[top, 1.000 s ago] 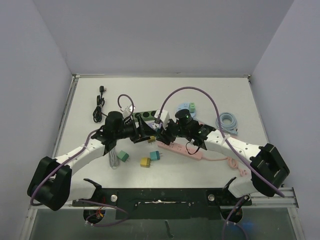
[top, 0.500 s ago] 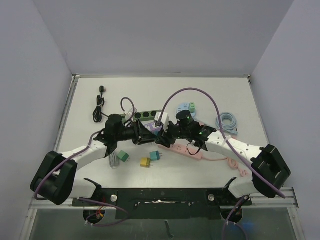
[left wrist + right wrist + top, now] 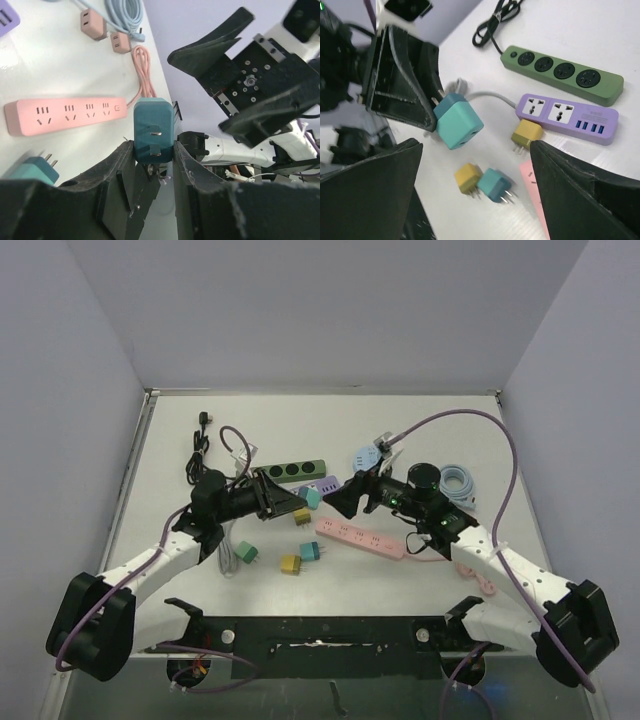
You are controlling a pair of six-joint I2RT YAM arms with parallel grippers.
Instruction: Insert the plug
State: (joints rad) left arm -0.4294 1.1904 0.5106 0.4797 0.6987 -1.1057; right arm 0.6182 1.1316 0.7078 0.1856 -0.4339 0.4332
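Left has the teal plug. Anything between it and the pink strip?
Nothing visible. The plug, shut in the left gripper, is held over bare table beside the pink strip. The open right gripper sits close, on the plug's other side.

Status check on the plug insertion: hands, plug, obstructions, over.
Left hand shut on teal plug, held aloft. Right hand open, empty. Pink power strip flat, sockets free.

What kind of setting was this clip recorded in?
Probably a robotics lab test cell: a white table walled in by blank panels, with a pink power strip and loose plug adapters laid out as practice props.
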